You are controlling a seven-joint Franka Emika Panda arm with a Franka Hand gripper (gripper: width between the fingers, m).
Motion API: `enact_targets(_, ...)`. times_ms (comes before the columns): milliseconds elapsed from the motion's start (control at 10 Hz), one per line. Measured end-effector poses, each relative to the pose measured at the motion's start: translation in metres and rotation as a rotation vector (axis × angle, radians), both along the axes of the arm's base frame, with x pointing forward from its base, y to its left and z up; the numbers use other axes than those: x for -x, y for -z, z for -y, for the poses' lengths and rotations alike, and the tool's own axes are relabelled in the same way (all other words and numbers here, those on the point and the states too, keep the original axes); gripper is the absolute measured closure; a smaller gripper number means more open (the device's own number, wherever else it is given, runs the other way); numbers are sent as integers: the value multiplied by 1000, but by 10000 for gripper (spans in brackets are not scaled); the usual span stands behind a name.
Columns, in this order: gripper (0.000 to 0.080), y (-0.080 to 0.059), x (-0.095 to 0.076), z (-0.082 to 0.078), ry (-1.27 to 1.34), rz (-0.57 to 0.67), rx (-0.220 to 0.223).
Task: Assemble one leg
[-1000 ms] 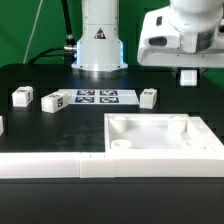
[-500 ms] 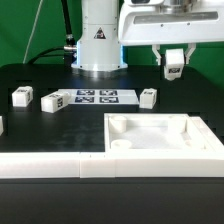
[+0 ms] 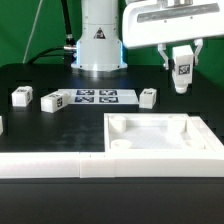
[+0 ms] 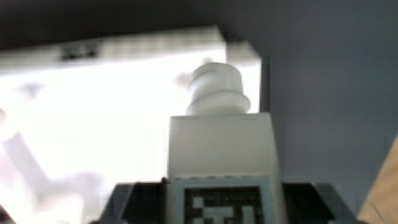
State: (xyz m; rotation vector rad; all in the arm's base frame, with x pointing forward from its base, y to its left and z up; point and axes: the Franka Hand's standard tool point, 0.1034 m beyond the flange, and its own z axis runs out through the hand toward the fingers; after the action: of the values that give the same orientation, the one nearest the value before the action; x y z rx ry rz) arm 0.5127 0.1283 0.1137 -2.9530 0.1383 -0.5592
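Observation:
My gripper point(image 3: 181, 62) is shut on a leg point(image 3: 183, 74), a small white post with a black-and-white tag. It holds the leg upright in the air above the far right corner of the large white tray part point(image 3: 150, 122). In the wrist view the leg point(image 4: 222, 140) runs out from between the dark fingers point(image 4: 135, 205), its round peg end pointing at the tray part point(image 4: 107, 90) below. Three more legs lie on the black table: two at the exterior view's left point(image 3: 22, 96) point(image 3: 52, 101) and one right of the marker board point(image 3: 148, 97).
The marker board point(image 3: 95, 97) lies in front of the robot base point(image 3: 98, 45). A long white bar point(image 3: 60, 166) runs along the front edge. A small white piece point(image 3: 1, 125) shows at the exterior view's left edge.
The arm has swung in from the exterior view's right. The held leg has turned upright and now hangs a little higher over the tray part's far right corner.

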Motion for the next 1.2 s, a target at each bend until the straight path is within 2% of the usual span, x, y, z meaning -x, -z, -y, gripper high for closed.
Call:
enact_targets(100,512,2,-7,-4,-18,44,4)
enact_targets(300,512,-7,-19,-7,-84,90,31)
enact_targets(800,512,-5,-19,-5,-82,88,33)
enact_targets(1000,512,-2,-49,8,-185,121,100)
enact_targets(1200,512,-4,-61,12,-225,136,125)
